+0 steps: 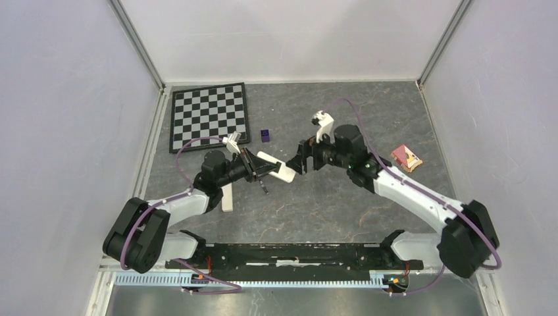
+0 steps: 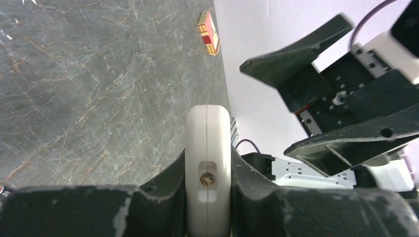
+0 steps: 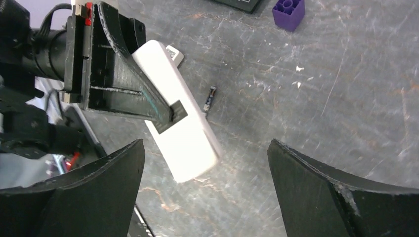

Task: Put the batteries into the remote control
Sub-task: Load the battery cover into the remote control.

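Right gripper (image 1: pixel 299 159): jaws spread wide, holding nothing, just off the remote's free end; your left gripper (image 1: pixel 262 172) is clamped across the remote control (image 3: pixel 191 145), between the two arms.

Remote long axis: upper left to lower right in the top view; free end toward the right gripper, clamped end toward the left arm.

Progress, judged: early; one battery (image 3: pixel 211 97) lies loose on the table (image 3: pixel 346 123) beside the remote, not loaded; second battery not seen.

A brass-coloured spot (image 2: pixel 207 178) sits in a recess on the remote's narrow edge; contact or cell, you cannot tell.

Left to do: pick up and seat the batteries.
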`<state>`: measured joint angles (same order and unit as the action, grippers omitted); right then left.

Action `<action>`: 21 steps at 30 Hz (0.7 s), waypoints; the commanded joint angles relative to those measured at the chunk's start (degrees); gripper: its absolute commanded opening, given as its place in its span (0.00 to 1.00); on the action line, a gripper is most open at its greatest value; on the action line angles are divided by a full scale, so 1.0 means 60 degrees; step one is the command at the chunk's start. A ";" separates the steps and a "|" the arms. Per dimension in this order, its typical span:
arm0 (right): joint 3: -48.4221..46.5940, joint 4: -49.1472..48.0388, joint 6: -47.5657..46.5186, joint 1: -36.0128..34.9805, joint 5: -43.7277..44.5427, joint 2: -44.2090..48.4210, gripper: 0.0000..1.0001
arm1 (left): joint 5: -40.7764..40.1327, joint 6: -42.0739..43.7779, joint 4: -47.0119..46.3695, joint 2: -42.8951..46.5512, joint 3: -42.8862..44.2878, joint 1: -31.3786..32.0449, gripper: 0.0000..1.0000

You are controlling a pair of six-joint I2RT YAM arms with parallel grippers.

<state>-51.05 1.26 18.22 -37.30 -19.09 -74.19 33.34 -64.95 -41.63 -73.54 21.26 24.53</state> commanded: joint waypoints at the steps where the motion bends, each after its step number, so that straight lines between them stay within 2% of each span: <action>1: 0.1605 -0.1991 0.2813 0.0093 0.0658 0.1158 0.98 | 0.0274 -0.0658 -0.0744 0.0452 0.0258 -0.0080 0.02; 5: 0.3305 -0.4303 0.5371 0.0094 0.0331 0.1798 0.98 | 0.0466 -0.1113 -0.0746 0.0605 0.0431 -0.0081 0.02; 7: 0.3720 -0.4899 0.6006 0.0103 0.0280 0.1893 0.97 | 0.0538 -0.1301 -0.0753 0.0619 0.0506 -0.0081 0.02; 16: 0.3804 -0.5335 0.6272 0.0099 0.0489 0.1993 0.86 | 0.0789 -0.1757 -0.0899 0.0614 0.0753 -0.0102 0.02; 21: 0.3764 -0.5614 0.6583 0.0094 0.0472 0.1689 0.70 | 0.0924 -0.1984 -0.1104 0.0668 0.0804 -0.0104 0.02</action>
<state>-26.81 -27.90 55.31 -36.95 -16.64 -62.96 36.71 -73.82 -43.75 -71.09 23.75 24.18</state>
